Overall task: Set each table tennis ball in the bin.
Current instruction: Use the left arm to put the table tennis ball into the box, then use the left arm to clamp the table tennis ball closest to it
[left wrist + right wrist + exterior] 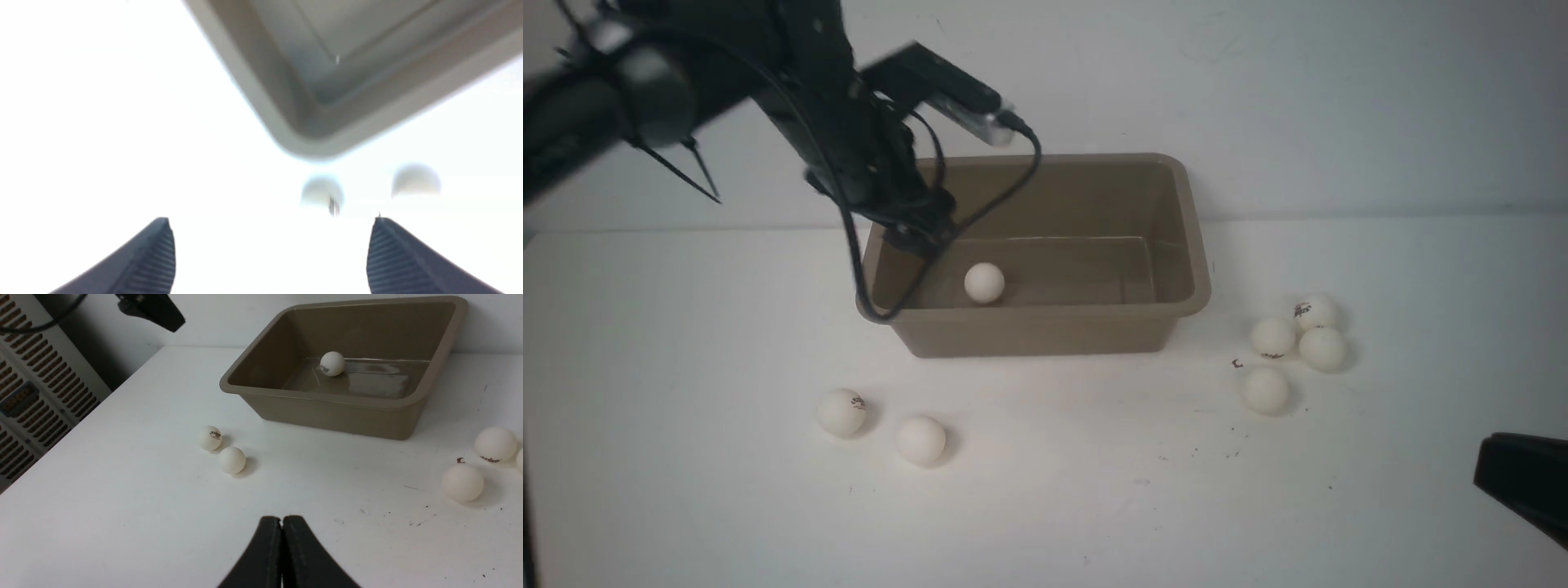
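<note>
Left gripper (269, 222) spread empty beside the bin (1045, 333), right gripper (282, 521) pressed together, we centre on 1 table tennis ball (920, 440) before the bin, then close.

The front view looks down on the whole tabletop (686, 506). Both wrist views look out past their jaws and share the bin (261, 94) beyond them.
</note>
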### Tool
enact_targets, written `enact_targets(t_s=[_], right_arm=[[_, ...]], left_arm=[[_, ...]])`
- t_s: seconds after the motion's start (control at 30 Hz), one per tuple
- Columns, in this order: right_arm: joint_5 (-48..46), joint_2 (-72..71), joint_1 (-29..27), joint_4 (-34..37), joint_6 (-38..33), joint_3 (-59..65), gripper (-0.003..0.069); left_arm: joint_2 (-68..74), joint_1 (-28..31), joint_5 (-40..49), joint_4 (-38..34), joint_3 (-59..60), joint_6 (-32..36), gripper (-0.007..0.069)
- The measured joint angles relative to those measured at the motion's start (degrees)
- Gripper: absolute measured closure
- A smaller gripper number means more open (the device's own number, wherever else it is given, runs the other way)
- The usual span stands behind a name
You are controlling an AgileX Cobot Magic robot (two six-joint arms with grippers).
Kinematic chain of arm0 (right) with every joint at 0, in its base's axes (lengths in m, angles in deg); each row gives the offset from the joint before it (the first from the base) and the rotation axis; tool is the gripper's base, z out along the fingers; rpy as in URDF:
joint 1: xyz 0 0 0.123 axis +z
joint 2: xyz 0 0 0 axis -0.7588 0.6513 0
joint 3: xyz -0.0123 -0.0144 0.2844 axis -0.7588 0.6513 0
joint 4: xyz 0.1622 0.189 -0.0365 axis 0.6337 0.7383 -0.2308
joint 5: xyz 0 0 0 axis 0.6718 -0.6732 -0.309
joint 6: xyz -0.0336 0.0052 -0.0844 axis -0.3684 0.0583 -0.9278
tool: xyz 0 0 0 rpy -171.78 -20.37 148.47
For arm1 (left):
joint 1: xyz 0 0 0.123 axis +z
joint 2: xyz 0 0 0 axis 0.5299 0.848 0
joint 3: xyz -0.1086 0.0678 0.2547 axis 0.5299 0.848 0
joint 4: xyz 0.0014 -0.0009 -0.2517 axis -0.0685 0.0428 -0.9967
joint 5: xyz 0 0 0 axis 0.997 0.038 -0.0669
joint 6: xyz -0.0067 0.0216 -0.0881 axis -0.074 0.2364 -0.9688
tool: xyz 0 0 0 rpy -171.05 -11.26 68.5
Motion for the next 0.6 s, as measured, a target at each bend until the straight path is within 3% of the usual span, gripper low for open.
enact_targets(t_s=[0.3,0.6], right_arm=[[-0.2,0.0,0.0,-0.1,-0.9,0.0,0.0667],[-0.7,0.0,0.0,-0.1,-0.9,0.0,0.0667]], left_arm=[[-3.6,0.4,1.0,-1.0,10.6,-1.9,0.0062],[-3.7,0.4,-8.9,-1.6,23.9,-2.9,0.0062]])
